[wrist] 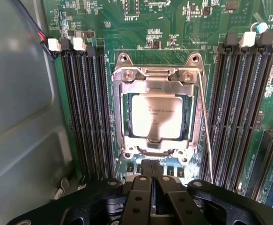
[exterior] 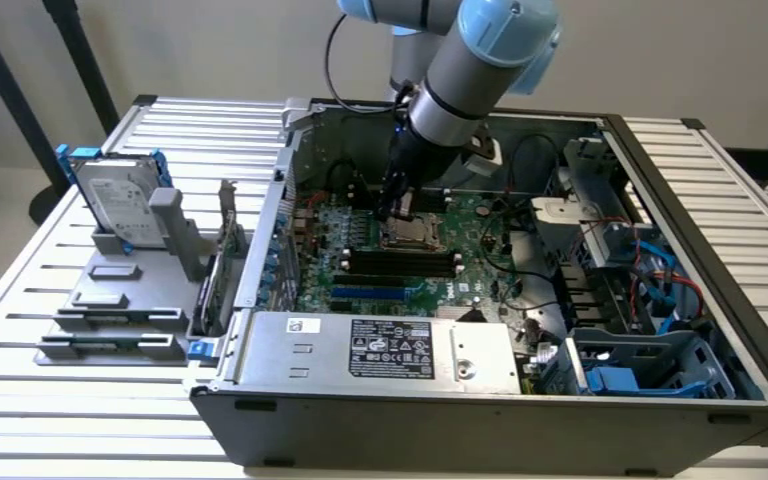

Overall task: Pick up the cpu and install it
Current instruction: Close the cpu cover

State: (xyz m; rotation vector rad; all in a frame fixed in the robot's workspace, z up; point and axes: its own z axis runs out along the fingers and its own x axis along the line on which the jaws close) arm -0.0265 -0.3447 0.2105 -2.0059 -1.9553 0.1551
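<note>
One small square cpu [wrist: 156, 116], its top smooth pale silver-grey metal with faint print, lies flat in the socket [wrist: 155, 77] on the green motherboard [wrist: 173, 28], just ahead of and below the gripper [wrist: 152, 165]. The socket's frame is bright stamped steel with rounded ears and screw heads at its corners. A thin wire lever [wrist: 204, 131] runs along one side. Long black ribbed memory slots [wrist: 87, 112] flank the socket on either side of the tool. The gripper's matte black fingers are pressed together with no gap and nothing between them. Whether their tips touch the socket frame cannot be told. In the exterior view the arm [exterior: 478, 60], a grey tube with light blue joint caps, slants steeply down into the open grey metal computer case [exterior: 491, 420], with its wrist pointing almost straight at the board and the gripper directly over the socket.
</note>
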